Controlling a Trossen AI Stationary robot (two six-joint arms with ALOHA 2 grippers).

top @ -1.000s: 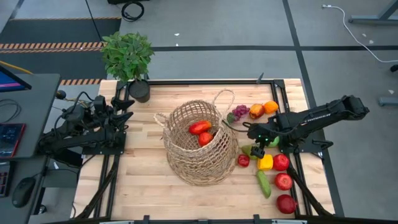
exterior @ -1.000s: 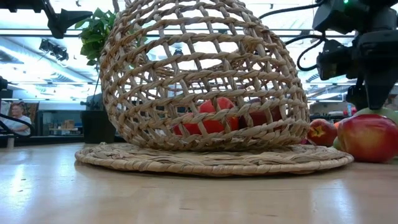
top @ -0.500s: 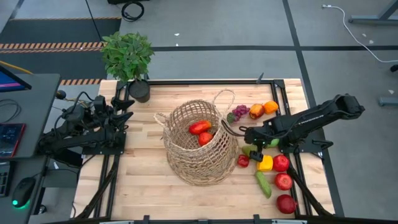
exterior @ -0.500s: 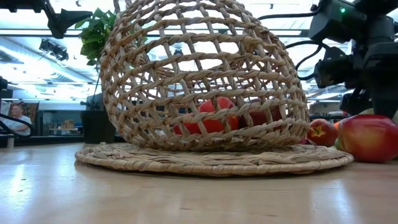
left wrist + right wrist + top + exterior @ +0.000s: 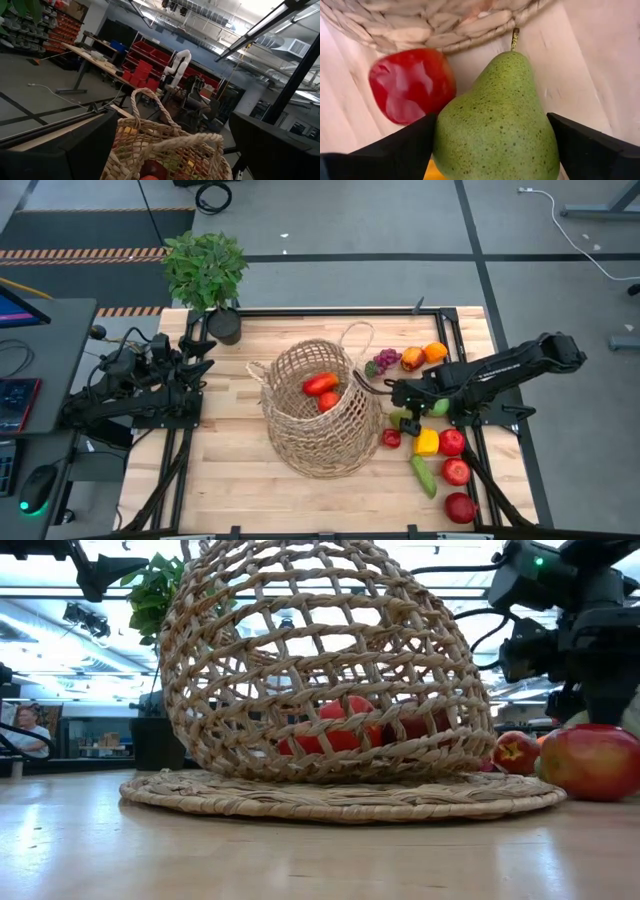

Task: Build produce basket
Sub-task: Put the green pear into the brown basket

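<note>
While my right gripper (image 5: 490, 145) straddled the green pear (image 5: 497, 125) just beside the wicker basket (image 5: 318, 408), fingers spread and not yet gripping, I feared they'd close off-centre, squirting it into the red pepper (image 5: 411, 85).

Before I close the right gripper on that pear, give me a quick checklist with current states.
1. Green pear sits between the fingers of the right gripper: ok.
2. Fingers touching the pear: both appear right at its sides. Firm hold: cannot tell.
3. Red pepper beside the pear, close to one finger and may get nudged: not ok.
4. Wicker basket upright with its opening up; two red pieces already inside: ok.
5. Basket rim just ahead of the pear's stem, so the lift needs care: cannot tell.
6. Left gripper open, parked at the table's left edge, out of the way: ok.
</note>
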